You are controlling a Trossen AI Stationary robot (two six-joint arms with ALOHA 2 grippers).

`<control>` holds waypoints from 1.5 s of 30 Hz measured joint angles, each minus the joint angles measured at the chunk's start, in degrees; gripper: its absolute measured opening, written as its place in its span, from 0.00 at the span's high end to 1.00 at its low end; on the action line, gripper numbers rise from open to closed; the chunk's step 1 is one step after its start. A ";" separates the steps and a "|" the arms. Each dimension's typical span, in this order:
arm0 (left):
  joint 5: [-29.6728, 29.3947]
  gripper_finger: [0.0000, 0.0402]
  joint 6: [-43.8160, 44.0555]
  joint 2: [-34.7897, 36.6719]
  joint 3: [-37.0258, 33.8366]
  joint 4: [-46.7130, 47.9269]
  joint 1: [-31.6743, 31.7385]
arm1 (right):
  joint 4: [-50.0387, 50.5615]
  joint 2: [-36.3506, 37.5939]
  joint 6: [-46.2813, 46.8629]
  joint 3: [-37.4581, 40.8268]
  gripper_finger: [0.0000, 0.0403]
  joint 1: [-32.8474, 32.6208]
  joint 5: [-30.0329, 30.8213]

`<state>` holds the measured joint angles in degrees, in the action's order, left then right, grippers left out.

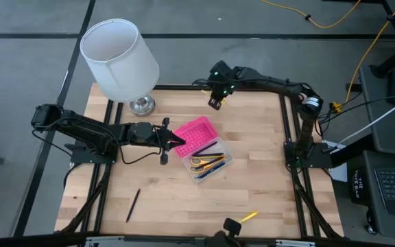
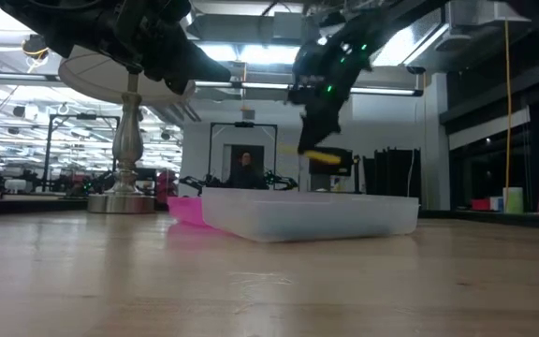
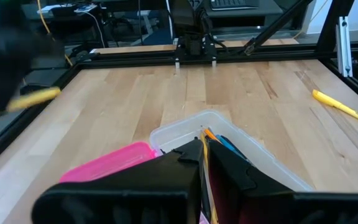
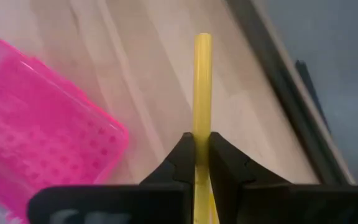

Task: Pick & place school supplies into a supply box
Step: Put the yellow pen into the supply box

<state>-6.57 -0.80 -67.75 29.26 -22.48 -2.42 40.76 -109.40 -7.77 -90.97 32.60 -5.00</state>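
Pink ribbed lid (image 1: 195, 133) of the supply box lies folded open at centre frame in the high view, hinged to the clear base (image 1: 211, 163) just below and to its right. Inside the base: scissors (image 1: 199, 163) with yellow-orange handles, plus several pens and pencils, among them blue and orange ones (image 3: 219, 142).

Right jaws (image 4: 196, 153) are clamped on a yellow pencil (image 4: 202, 81), which stands straight out between the fingers. In the high view this gripper (image 1: 216, 100) sits at upper centre, over the far edge of the counter (image 1: 266, 185), well apart from the box.

Left jaws (image 1: 177, 142) are closed, tips at the lid's left edge; whether they pinch it, cannot tell.

Loose on the counter: a black pen (image 1: 133, 205) at lower left and a yellow pen (image 1: 248, 217) at bottom centre.

White lamp (image 1: 121, 60) with a metal base stands at upper left.
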 joint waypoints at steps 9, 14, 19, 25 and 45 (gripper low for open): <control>0.00 0.96 0.00 0.00 0.00 0.02 0.00 | -9.39 13.24 2.35 14.48 0.93 -2.59 -0.19; 0.00 0.96 0.00 0.00 -0.02 -0.02 0.00 | -19.76 23.16 4.20 27.68 0.93 -5.61 0.41; 0.00 0.96 0.00 0.00 -0.02 0.00 0.00 | -28.37 32.33 4.41 37.43 0.93 -9.44 0.32; 0.00 0.96 0.00 0.00 -0.02 0.00 0.00 | -34.62 38.85 1.86 44.35 0.93 -14.44 0.26; 0.00 0.96 -0.01 0.00 -0.02 0.00 0.00 | -35.41 39.95 -1.74 45.38 0.93 -21.78 -0.73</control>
<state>-6.57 -0.81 -67.75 29.23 -22.48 -2.42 5.34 -69.45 -9.52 -45.58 10.82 -5.73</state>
